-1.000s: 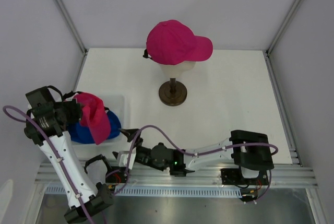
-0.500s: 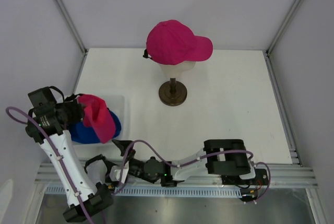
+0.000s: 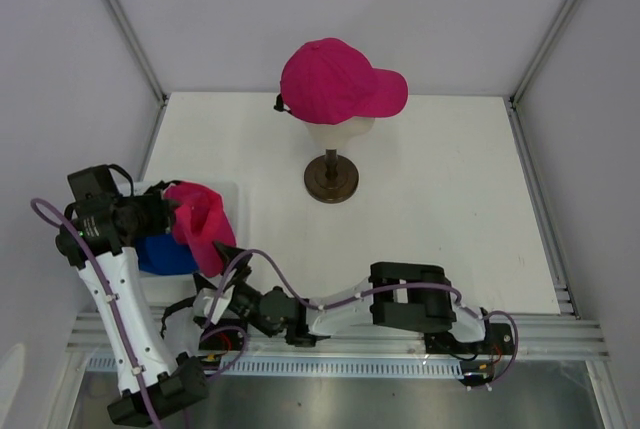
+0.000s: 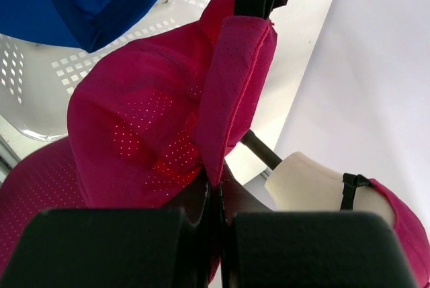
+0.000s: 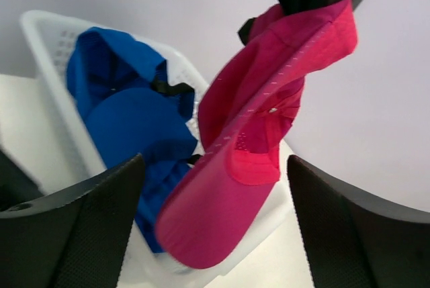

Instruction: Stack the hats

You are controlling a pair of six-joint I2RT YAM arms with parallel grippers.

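Observation:
My left gripper (image 3: 168, 217) is shut on the crown fabric of a magenta-pink hat (image 3: 200, 225) and holds it hanging over the white mesh basket (image 3: 228, 195). In the left wrist view the jaws (image 4: 216, 188) pinch a fold of this hat (image 4: 148, 120). A royal blue hat (image 3: 162, 255) lies in the basket below. My right gripper (image 3: 228, 261) is open at the basket's near right corner, and the hanging hat's brim (image 5: 222, 227) is between its fingers (image 5: 74, 227). A second pink hat (image 3: 338, 79) sits on the cream mannequin head (image 3: 338, 133).
The mannequin's brown stand (image 3: 331, 179) is at the table's middle back. Grey walls close in left, back and right. The basket (image 5: 47, 53) sits at the table's left edge. A purple cable loops from the right arm (image 3: 300, 254) across the near table.
The right arm has swung left along the near edge to the basket, under the hanging pink hat. The left gripper has shifted the held hat slightly right.

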